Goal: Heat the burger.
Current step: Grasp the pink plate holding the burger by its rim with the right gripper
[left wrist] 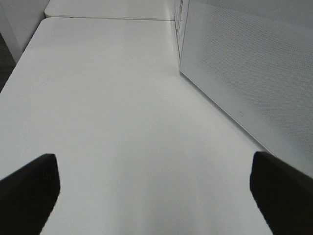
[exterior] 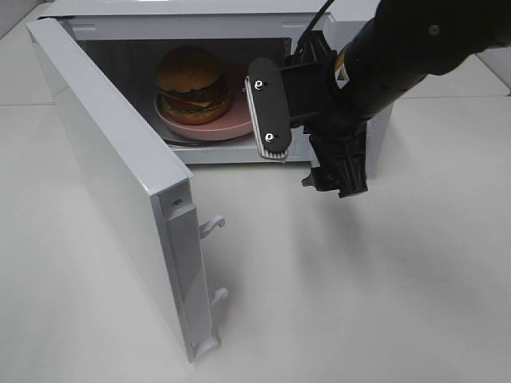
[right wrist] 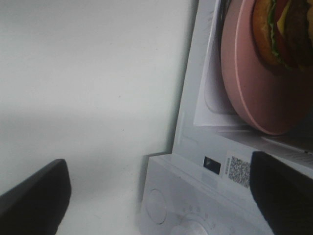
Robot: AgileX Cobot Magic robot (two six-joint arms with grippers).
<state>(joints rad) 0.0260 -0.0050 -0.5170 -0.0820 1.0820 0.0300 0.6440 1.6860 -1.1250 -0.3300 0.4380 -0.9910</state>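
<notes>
I have the burger [exterior: 192, 84] sitting on the pink plate [exterior: 209, 130] inside the microwave [exterior: 335, 28], whose door [exterior: 112, 187] stands swung wide. To my eye it is a light thing, and if it is real food, soft: a stacked bun with loose layers that would shear or squash under a pinch, and the glossy top looks slick. So I would not grab the bun at all; the plate is the stiff part, and its rim at the cavity mouth is where I would take hold if it ever needs shifting. My right gripper [exterior: 307, 152] hangs just outside the opening, in front of the control side of the oven, fingers spread wide with nothing between them. From there the burger lies inward and across the cavity, apart from the pincer, with the plate's edge nearer than the bun. In the right wrist view I see the plate and burger within the cavity, past the panel's knob [right wrist: 195, 227]. My left gripper [left wrist: 155, 193] is spread and empty too, over bare table [left wrist: 122, 112] on the outer side of the door.
</notes>
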